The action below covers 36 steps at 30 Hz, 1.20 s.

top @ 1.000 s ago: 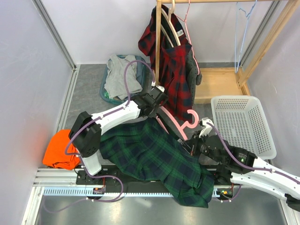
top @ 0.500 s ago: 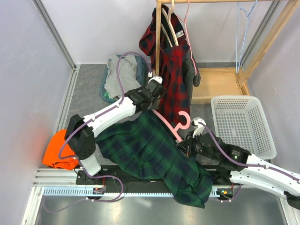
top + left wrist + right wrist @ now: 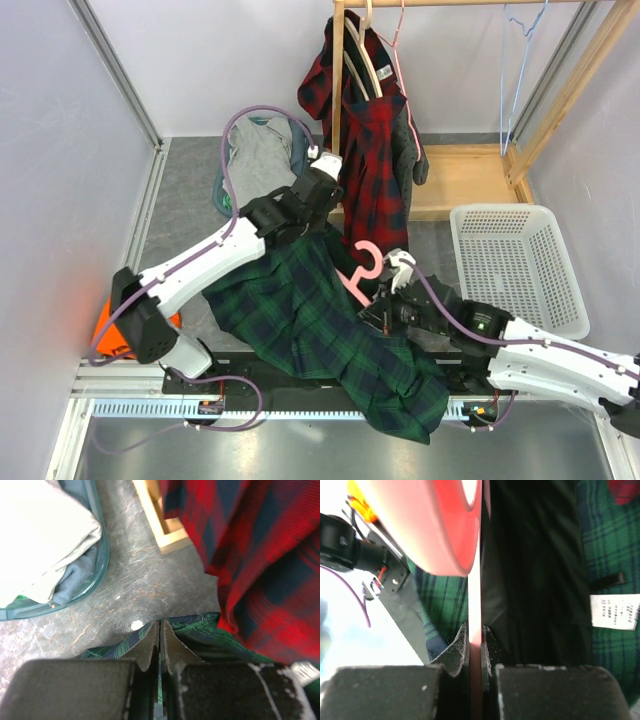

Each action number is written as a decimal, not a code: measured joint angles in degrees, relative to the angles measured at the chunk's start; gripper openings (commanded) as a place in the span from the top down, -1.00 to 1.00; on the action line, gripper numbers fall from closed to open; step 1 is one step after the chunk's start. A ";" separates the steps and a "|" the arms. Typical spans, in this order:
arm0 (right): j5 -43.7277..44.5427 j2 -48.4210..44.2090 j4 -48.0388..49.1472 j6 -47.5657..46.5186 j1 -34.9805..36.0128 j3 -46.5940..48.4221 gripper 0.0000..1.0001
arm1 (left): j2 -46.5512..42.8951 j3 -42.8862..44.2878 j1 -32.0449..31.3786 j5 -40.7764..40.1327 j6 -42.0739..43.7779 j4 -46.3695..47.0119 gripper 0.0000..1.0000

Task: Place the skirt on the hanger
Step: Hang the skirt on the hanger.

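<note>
Left gripper (image 3: 159,628) pinches skirt (image 3: 300,320) edge (right gripper (image 3: 475,630) clamps hanger (image 3: 437,527)).

The dark green-and-navy tartan cloth skirt (image 3: 320,320) carries a white label (image 3: 615,611) printed in black. Against that check the curved plastic hanger (image 3: 361,272) is plain pink. At twelve o'clock, a red-and-black plaid fabric garment (image 3: 378,160); at three, a white latticed plastic basket (image 3: 515,265); at eight, a bright orange crumpled cloth (image 3: 102,338) — all over a mottled grey stone-look floor (image 3: 190,175).
</note>
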 measured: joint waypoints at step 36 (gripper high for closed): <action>9.44 14.51 -5.38 -14.95 1.05 25.83 1.00 | -35.10 -7.58 -1.77 9.40 2.38 -1.11 0.97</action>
